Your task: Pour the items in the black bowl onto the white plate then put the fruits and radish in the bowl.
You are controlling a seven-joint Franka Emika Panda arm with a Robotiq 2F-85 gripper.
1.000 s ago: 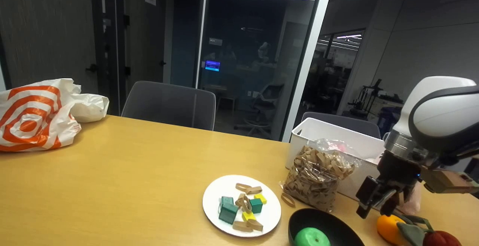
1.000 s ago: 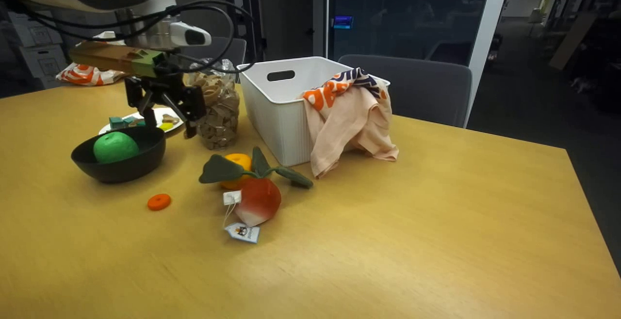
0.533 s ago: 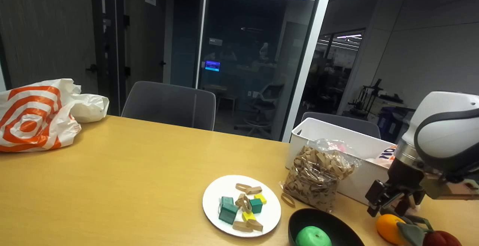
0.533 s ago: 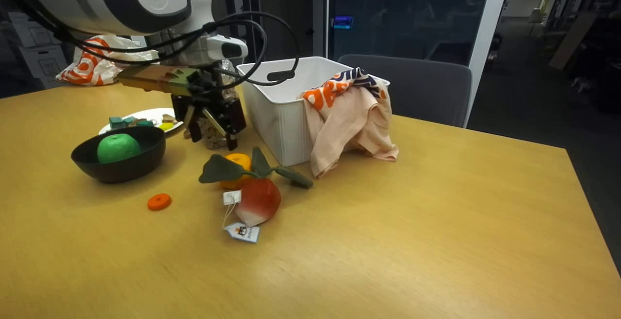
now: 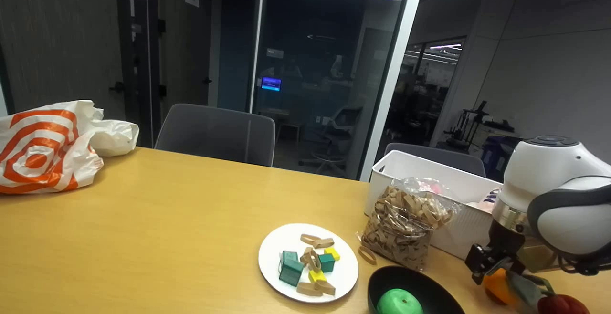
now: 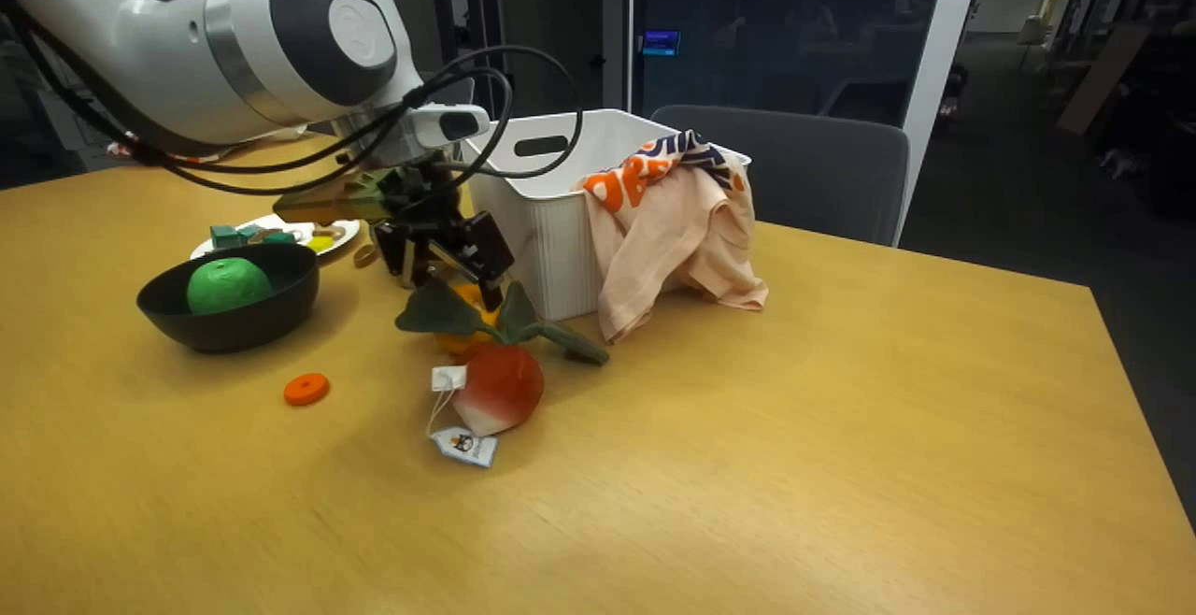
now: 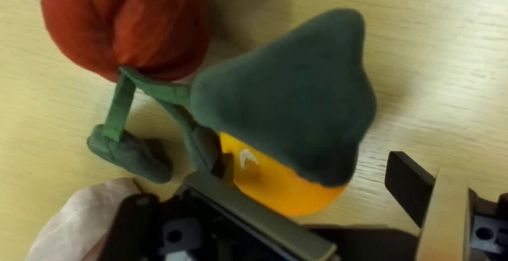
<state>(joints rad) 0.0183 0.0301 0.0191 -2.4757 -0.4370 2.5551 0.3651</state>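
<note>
Our gripper (image 7: 316,174) had come lower since earlier; we saw its jaws wide apart, the orange fruit (image 7: 279,187) between them in the wrist view, the green fruit (image 6: 228,286) in the black bowl (image 6: 248,329).

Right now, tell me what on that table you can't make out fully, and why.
Orange fruit: partly covered by a leaf of the radish in the wrist view.
Lower tag on the radish: print too small to read in an exterior view.
White bin: floor hidden by its own walls in both exterior views.
Shopping bag: cut off by the left edge in an exterior view.
</note>
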